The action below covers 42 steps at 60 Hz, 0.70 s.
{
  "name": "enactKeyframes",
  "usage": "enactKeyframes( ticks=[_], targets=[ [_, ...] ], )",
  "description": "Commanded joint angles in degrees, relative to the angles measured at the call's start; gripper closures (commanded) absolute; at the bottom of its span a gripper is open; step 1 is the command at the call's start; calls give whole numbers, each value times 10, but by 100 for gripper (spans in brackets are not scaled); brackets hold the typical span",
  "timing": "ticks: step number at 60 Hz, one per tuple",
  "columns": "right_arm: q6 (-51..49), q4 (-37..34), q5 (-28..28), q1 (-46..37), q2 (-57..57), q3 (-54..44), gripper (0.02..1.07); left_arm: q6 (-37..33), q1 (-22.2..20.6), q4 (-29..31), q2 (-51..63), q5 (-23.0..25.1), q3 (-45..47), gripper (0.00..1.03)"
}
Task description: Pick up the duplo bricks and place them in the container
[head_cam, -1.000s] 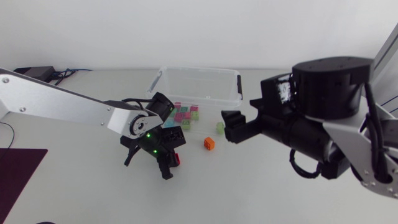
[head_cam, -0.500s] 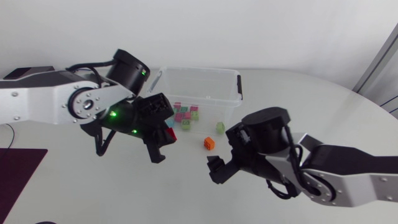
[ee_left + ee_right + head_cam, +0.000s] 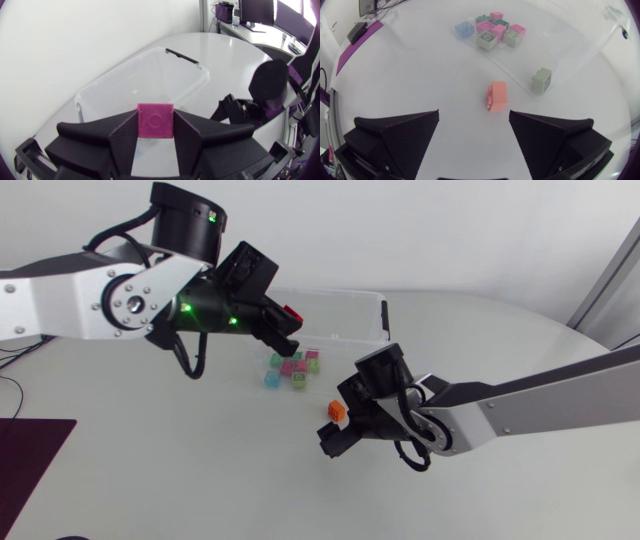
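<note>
Left end effector (image 3: 286,326) is clamped on a red brick (image 3: 155,120), poised over the clear container (image 3: 114,77), evidently for release. Right end effector (image 3: 474,115) stands apart, with the orange brick (image 3: 497,96) on the counter (image 3: 420,75) just ahead, apparently lined up for pickup.

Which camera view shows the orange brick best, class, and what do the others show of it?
The right wrist view: the orange brick lies unobstructed ahead of the open right gripper, large and clear. The head view shows it small, beside that gripper. The left wrist view shows the left gripper's held brick, not this one.

Container (image 3: 384,320) partly behind left arm (image 3: 70,292)
</note>
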State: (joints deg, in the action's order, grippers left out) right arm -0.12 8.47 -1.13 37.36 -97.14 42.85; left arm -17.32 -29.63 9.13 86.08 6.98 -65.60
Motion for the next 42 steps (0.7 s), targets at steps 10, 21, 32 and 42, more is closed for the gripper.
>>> enactKeyframes(
  ticks=[10,21,32,42],
  targets=[
    [-17,3,-1,-17,-57,38,6,59,18,-51,119,-26,-94,87],
    [-17,1,-1,-28,-79,65,6,66,26,-74,188,-51,-148,87],
    [-15,-50,-4,-34,-101,113,13,75,31,-82,247,-66,-199,87],
    [-15,-96,-3,-42,-114,148,20,94,22,-62,269,-94,-230,5]
  ],
)
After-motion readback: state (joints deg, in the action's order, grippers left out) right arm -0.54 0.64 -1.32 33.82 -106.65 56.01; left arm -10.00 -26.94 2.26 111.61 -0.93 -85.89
